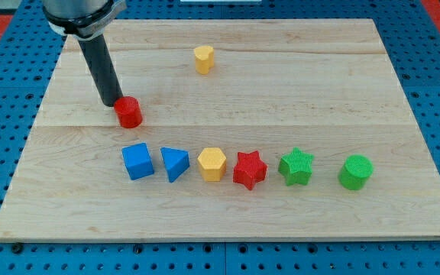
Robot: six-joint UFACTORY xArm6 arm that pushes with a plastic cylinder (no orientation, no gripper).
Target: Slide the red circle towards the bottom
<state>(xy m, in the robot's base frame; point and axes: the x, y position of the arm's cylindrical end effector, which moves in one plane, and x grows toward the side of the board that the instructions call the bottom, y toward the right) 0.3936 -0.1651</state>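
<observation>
We count eight blocks on the wooden board (342, 84): two red, two yellow, two green and two blue, since blue gives us a cube and a triangle, and that makes eight in all. To list them: one red circle (129, 111), one red star (249, 169), one yellow hexagon (212, 163), a second yellow block (203, 59) shaped like a heart near the view's top, one green star (296, 166), one green circle (355, 172), one blue cube (137, 161) and one blue triangle (175, 163).

The red circle is a short, squat cylinder with a flat top, standing upright in the board's left half, above the blue cube and apart from it. Six blocks form a row across the lower middle, from the blue cube at the view's left to the green circle at the view's right.

Our arm carries no fingers, only a dark rod. Our tip (114, 103) sits at the red circle's upper-left edge, touching it or very nearly so.
</observation>
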